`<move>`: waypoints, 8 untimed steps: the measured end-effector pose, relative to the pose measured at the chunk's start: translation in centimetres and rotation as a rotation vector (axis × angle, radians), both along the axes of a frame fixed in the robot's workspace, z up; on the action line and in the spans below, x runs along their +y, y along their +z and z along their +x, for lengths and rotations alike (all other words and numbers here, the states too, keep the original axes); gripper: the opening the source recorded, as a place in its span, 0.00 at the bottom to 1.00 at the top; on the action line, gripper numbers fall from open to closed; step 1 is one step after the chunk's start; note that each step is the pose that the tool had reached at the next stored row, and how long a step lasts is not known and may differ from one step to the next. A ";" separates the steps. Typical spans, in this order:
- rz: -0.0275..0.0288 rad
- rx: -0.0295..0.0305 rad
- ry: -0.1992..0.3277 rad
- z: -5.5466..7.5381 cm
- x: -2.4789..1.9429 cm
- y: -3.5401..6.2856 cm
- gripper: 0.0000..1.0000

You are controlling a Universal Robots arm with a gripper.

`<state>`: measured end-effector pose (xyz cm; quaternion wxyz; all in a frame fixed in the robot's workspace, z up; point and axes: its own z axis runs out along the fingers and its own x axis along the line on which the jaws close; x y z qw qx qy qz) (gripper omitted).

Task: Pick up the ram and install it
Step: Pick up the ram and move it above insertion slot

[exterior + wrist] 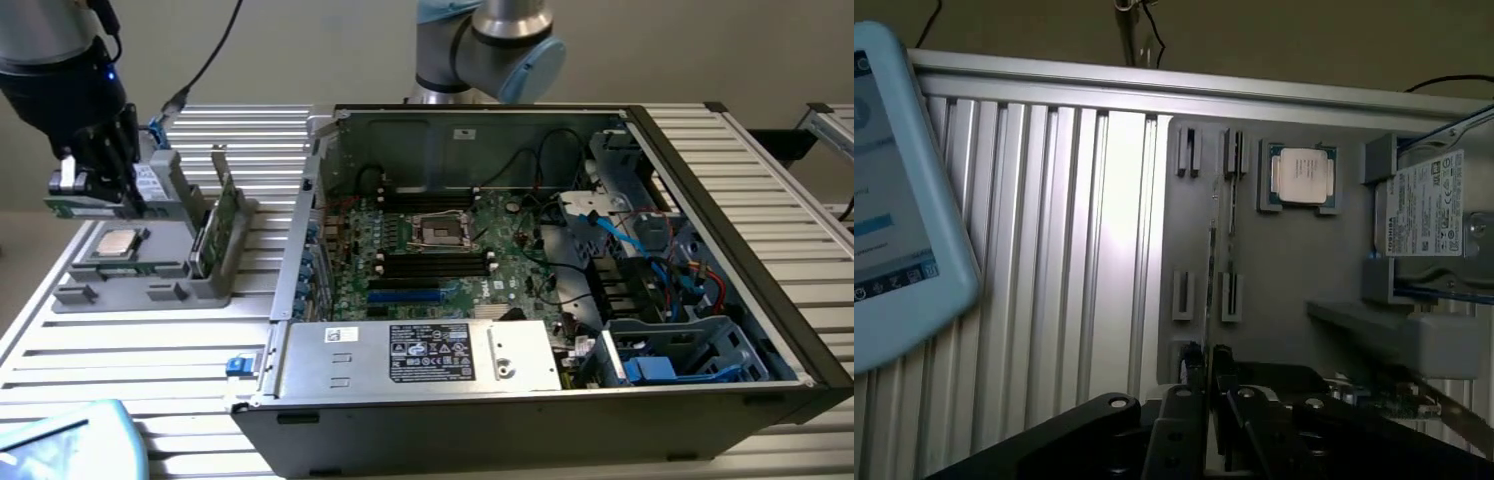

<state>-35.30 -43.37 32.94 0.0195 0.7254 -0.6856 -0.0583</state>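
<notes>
"Holding anything in that gripper (96, 200) (1206, 375) of yours?"

"Yes. I have it clamped on the ram (80, 208) (1209, 270), the thin dark-green stick. In the exterior view it runs level under my fingertips and sticks out past them on both sides."

"And from your wrist?"

"There the ram shows edge-on, a thin dark line running out from between my fingers (1179, 410), which are drawn in close against it."

"Where does that put it over the bench?"

"It hangs with me above the back corner of the grey holder tray (134, 290) (1304, 280), at the exterior view's left, and it looks clear of the tray. The silver processor chip (120, 241) (1302, 175) sits in its pocket just below me. A hard drive (167, 185) (1424, 205) is just beside me, toward the exterior view's right."

"How does it lie to the computer?"

"Well apart. The open computer case (721, 400) takes up the exterior view's right, and the black memory slots (427, 262) on its motherboard lie near the middle of it. A green card (220, 225) standing on edge in the tray is between me and the case."

"Anything else nearby?"

"A pale-blue tablet (67, 440) (894, 200) lies on the ribbed metal table (134, 360) (1054, 250), apart from the tray."
</notes>
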 end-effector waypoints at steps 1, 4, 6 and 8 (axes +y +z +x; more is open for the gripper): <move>0.0000 0.0010 0.001 0.3 0.00 0.18 0.14; 0.0000 0.0043 0.003 1.3 0.00 0.65 0.14; 0.0000 0.0058 0.005 2.0 0.00 1.00 0.14; 0.0006 0.0064 0.007 2.8 0.00 1.30 0.14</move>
